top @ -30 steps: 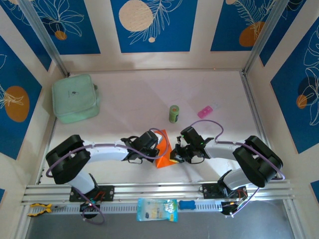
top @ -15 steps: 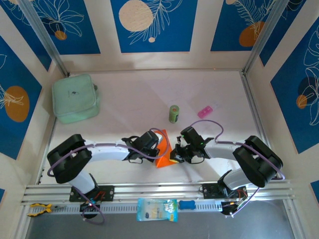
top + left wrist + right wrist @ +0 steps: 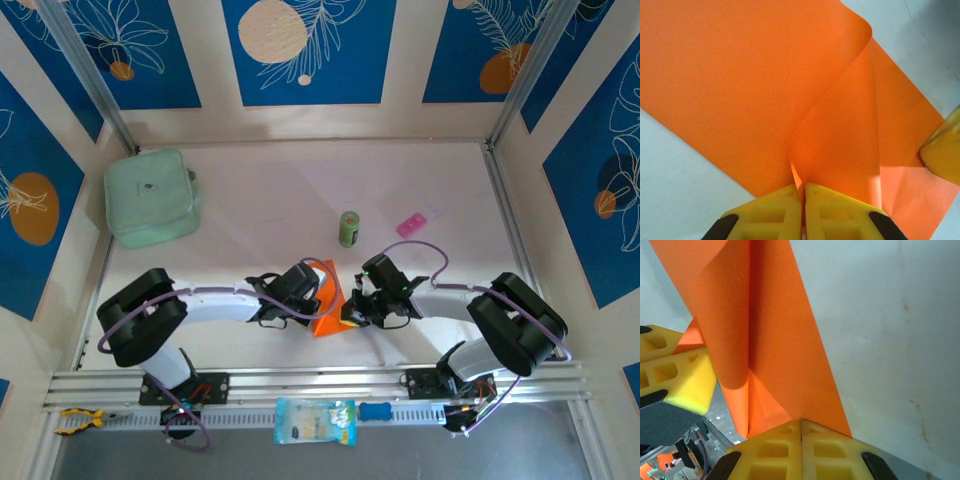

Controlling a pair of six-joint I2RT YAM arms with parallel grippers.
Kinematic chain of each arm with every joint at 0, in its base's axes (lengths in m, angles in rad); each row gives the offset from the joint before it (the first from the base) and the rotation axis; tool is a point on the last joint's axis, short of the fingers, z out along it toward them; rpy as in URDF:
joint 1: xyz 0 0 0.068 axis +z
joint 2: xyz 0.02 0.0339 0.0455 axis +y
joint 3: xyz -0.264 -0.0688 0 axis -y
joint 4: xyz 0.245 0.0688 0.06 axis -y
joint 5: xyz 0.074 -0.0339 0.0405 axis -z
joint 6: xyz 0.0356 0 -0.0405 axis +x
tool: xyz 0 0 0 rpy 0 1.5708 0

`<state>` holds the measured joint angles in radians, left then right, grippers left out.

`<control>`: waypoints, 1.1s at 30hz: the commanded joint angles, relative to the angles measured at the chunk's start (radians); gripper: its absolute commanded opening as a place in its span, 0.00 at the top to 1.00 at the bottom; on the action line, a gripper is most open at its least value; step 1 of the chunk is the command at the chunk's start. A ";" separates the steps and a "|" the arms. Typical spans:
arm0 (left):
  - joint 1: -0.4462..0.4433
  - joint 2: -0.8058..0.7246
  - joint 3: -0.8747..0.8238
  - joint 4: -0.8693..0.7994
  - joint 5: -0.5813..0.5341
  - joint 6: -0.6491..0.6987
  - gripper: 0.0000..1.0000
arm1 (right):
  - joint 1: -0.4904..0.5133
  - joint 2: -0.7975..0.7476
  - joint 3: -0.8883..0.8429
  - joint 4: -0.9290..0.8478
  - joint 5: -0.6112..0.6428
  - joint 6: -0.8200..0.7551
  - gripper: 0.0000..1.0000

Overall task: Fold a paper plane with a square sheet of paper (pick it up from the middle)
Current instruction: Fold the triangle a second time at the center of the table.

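Sheet between left tool, right tool

One sheet, one can, one pouch

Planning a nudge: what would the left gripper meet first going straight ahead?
The left gripper meets the orange sheet it pinches; the right gripper probably sits just off-line.

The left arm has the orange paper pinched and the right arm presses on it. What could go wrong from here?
1. Left fingers clamp and right fingers press on the thin orange sheet; pulling apart may tear it.
2. The sheet bows in a loose curl, not a crease, so pressing could set a crooked fold.
3. The two arms' fingers sit close together and might collide.
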<state>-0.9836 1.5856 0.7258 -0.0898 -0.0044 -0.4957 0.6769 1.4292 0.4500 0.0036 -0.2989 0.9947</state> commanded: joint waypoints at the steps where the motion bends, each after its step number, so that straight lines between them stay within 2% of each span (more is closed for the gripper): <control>1: 0.013 0.020 0.018 -0.008 -0.007 0.015 0.91 | 0.006 0.014 -0.002 -0.069 0.024 -0.018 0.99; 16: 0.011 0.037 0.011 -0.002 0.004 0.019 0.92 | 0.000 0.007 0.010 -0.082 0.024 -0.021 0.98; 24: 0.013 0.030 0.009 -0.001 0.015 0.024 0.92 | -0.004 -0.060 0.065 -0.106 0.035 -0.030 0.94; 33: 0.011 0.035 0.011 -0.001 0.021 0.027 0.92 | 0.010 -0.032 0.079 0.047 -0.011 0.036 0.97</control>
<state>-0.9817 1.5948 0.7315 -0.0818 -0.0010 -0.4885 0.6773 1.3804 0.5110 -0.0051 -0.2790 1.0008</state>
